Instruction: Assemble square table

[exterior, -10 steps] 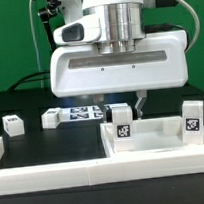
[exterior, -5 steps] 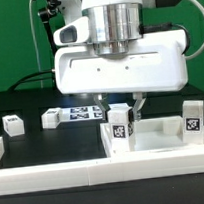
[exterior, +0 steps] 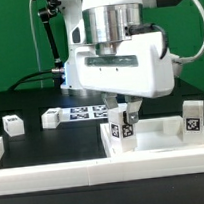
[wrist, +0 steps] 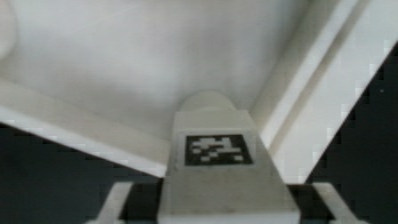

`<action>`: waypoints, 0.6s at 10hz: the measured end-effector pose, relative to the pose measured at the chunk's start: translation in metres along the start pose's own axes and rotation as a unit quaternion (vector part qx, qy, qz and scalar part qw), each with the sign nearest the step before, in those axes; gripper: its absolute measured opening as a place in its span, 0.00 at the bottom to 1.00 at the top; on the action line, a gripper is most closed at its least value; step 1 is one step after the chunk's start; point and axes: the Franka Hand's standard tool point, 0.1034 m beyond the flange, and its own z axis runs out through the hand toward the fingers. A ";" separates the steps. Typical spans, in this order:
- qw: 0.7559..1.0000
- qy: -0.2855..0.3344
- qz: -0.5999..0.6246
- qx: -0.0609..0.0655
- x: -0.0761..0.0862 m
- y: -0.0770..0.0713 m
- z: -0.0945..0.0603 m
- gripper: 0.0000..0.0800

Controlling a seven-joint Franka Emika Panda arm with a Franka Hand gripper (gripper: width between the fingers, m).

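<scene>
Standing leg (exterior: 121,129) clamped in end effector (exterior: 122,115)

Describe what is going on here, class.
The robot arm's jaws are closed on a white leg, which stands upright near a corner of the square tabletop. A second leg stands at another corner. On the black table, two more legs lie loose, not yet fitted.

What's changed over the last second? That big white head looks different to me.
The gripper has twisted about its upright axis, so its broad face now shows at an angle. It stays closed on the upright leg at a corner of the square tabletop; nothing was let go. The other upright leg, two loose legs and the marker board stayed put.
</scene>
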 end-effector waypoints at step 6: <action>0.979 -0.011 0.203 0.005 0.000 -0.001 0.000 0.36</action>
